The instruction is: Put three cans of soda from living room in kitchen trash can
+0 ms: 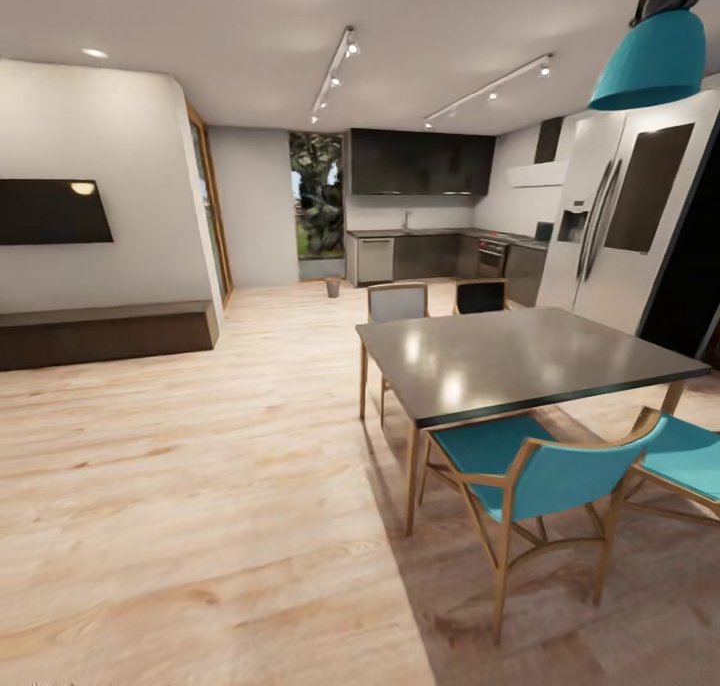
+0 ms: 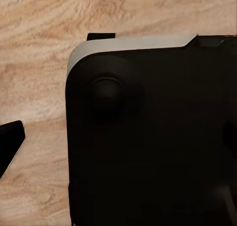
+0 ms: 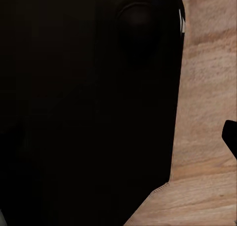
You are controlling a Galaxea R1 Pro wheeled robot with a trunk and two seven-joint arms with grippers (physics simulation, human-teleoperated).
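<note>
The small brown tash can stands on the wood floor far ahead, at the kitchen's near corner beside the grey counter. Dark cabinets and the tall steel fridge mark the kitchen. The soda cans are out of view. In the left wrist view a dark fingertip pokes in beside the robot's black body over the floor. The right wrist view has another dark fingertip at its edge next to the black body. I cannot make out whether either gripper is open or holds anything.
A grey dining table with teal chairs stands to the right, under a teal pendant lamp. On the left are a wall screen and a low dark bench. Open wood floor runs between them toward the kitchen.
</note>
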